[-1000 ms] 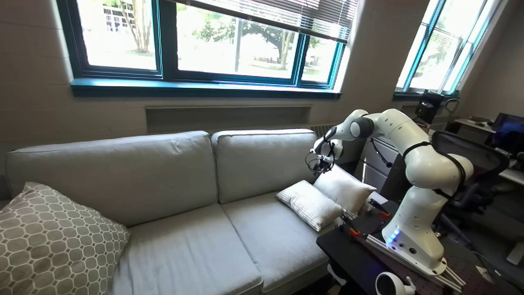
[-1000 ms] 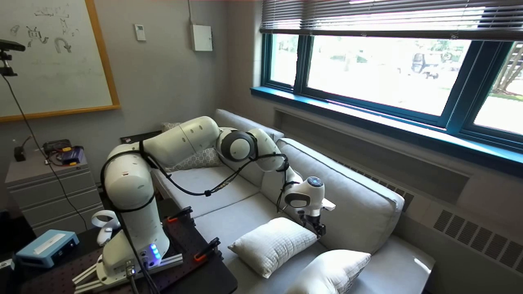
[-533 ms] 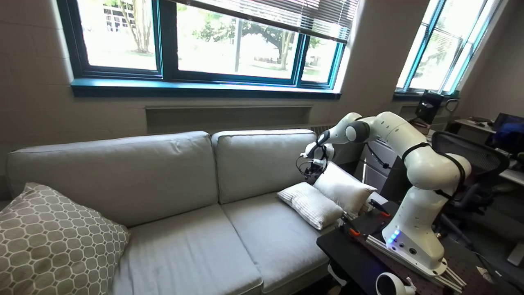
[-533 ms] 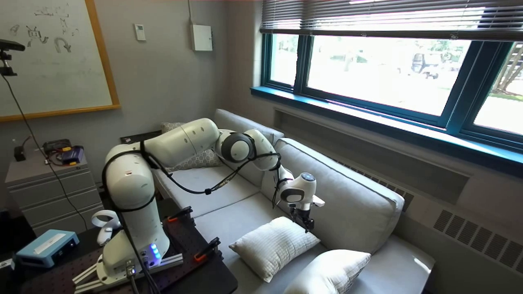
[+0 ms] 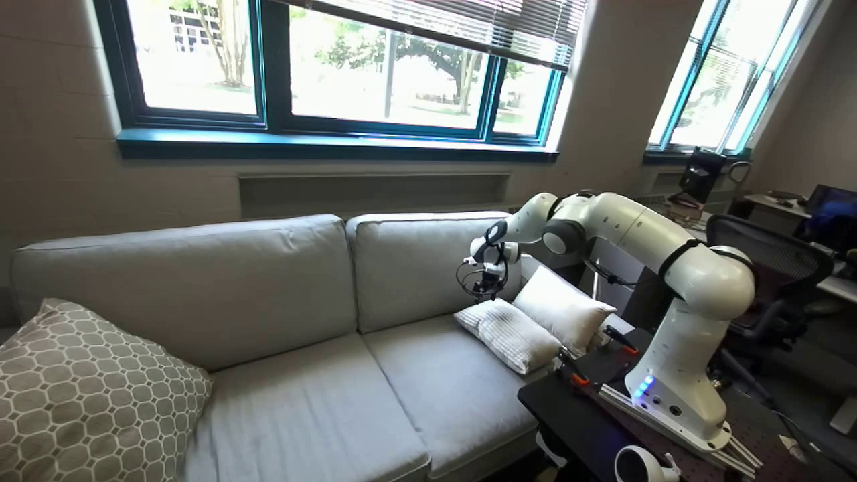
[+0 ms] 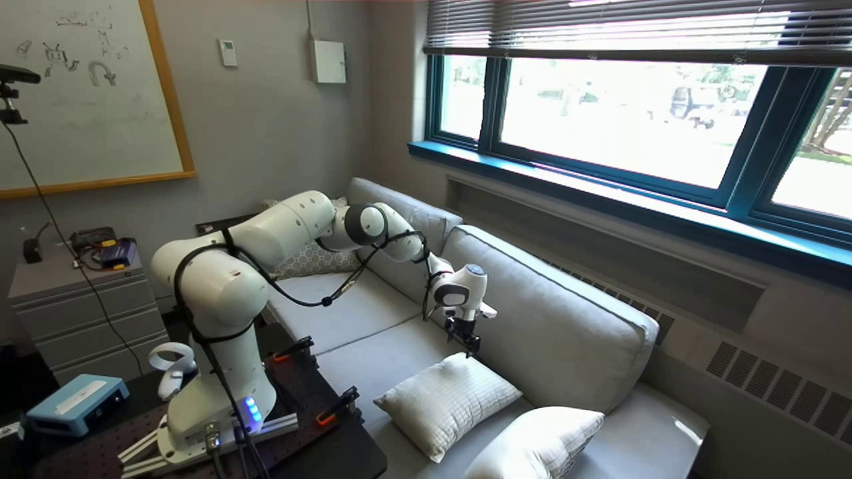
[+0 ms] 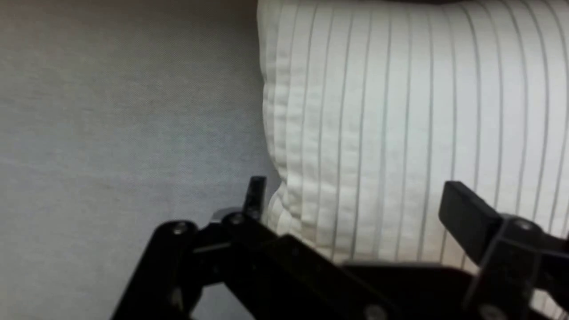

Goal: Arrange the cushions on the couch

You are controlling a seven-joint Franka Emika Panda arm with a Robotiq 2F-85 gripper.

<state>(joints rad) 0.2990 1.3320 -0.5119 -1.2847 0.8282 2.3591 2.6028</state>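
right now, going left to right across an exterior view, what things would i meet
In an exterior view: lattice-patterned pillow, ribbed white cushion, smoother-looking white cushion, robot base, mesh-backed chair.

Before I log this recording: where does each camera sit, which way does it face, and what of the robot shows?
Exterior view: in front of the couch, facing its back and the window; whole arm at picture right.
Exterior view: apparently beyond the couch end nearest the arm, looking lengthwise toward the wall with the whiteboard; whole arm at picture left.
Wrist view: on the wrist, facing down at the striped white cushion; open end effector at bottom.
Both exterior views share arm, couch, both white cushions and patterned pillow.
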